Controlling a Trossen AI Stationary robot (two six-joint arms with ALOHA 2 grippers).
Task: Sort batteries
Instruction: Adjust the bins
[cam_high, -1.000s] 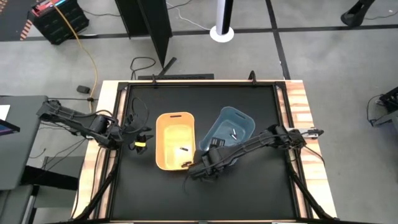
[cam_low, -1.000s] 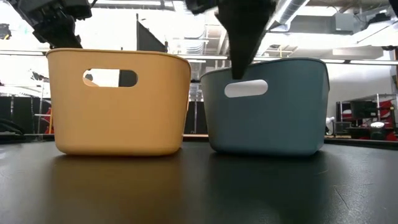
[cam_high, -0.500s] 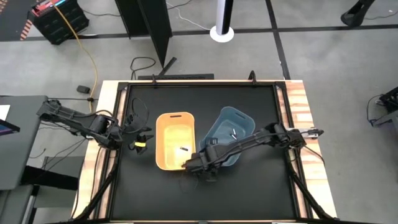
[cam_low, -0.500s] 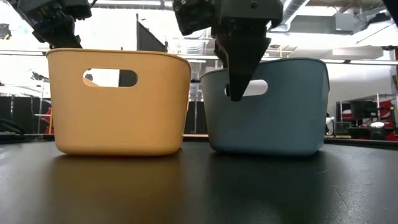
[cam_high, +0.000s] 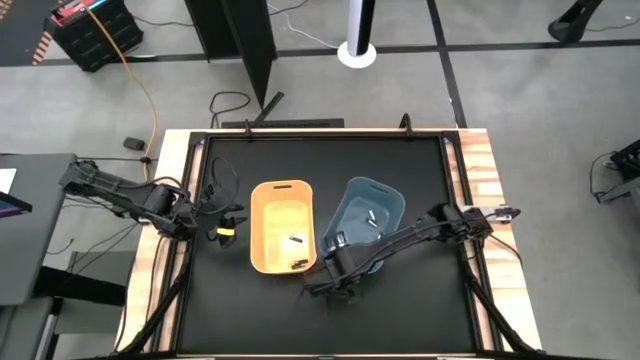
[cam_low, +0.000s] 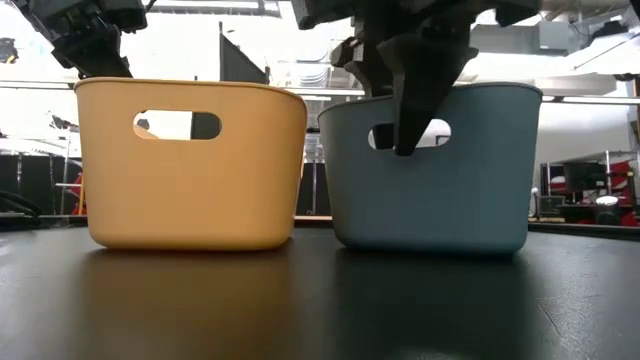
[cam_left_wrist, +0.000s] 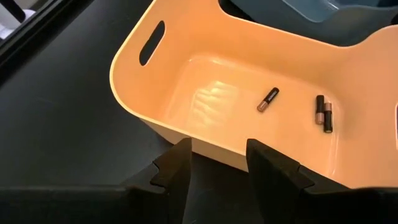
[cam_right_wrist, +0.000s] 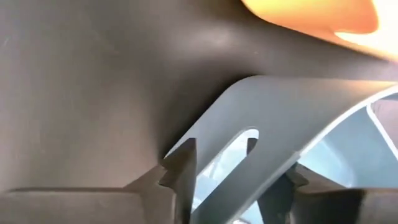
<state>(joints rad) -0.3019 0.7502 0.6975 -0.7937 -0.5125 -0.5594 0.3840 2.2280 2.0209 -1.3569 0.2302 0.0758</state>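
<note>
A yellow bin (cam_high: 283, 225) and a blue bin (cam_high: 368, 218) stand side by side mid-table. Three dark batteries (cam_left_wrist: 268, 99) lie on the yellow bin's floor. Pale batteries (cam_high: 372, 214) lie in the blue bin. My right gripper (cam_high: 335, 262) is at the blue bin's near end, open around its wall. My left gripper (cam_high: 232, 222) waits open to the left of the yellow bin (cam_left_wrist: 186, 68), above the mat. My right gripper (cam_right_wrist: 217, 149) straddles the blue bin's near end wall (cam_right_wrist: 273, 118) at its handle slot (cam_right_wrist: 227, 155). One finger (cam_right_wrist: 183, 168) is outside; the other shows through the slot from inside. The fingers come from above, pointing down (cam_low: 405, 140). The bin's base stays on the mat.
The black mat (cam_high: 400, 310) has free room in front of the bins and behind them. The wooden table edge (cam_high: 485, 170) runs along both sides. Black cables (cam_high: 215, 185) lie near the left arm. Room equipment stands beyond the far edge.
My right gripper has come down at the blue bin's near end and shifted toward the table's right. The blue bin has turned about and slid toward the table's near edge, showing larger in the low view. The yellow bin has stayed put.
</note>
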